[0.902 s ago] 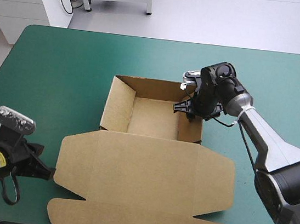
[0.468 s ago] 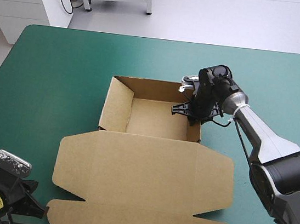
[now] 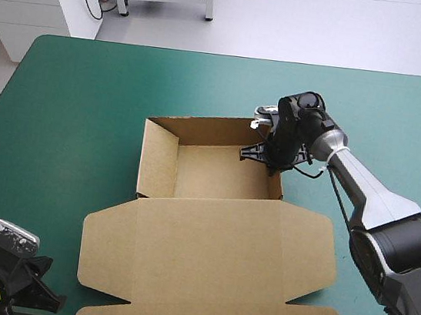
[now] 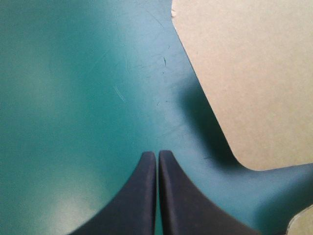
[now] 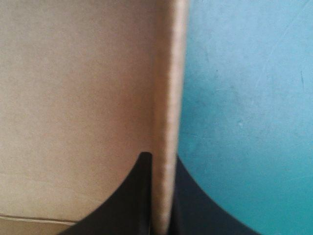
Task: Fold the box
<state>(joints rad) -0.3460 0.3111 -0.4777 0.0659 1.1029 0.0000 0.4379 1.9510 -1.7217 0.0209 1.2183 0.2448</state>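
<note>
R gripper [image 3: 271, 156] clamping box [image 3: 207, 242]; it's swung anticlockwise, seemingly.

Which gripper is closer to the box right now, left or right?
Right. The right gripper is shut on the right side wall of the box. The left gripper, shut, is over the teal-green cover beside the lid, near its left corner, not touching it.
</note>
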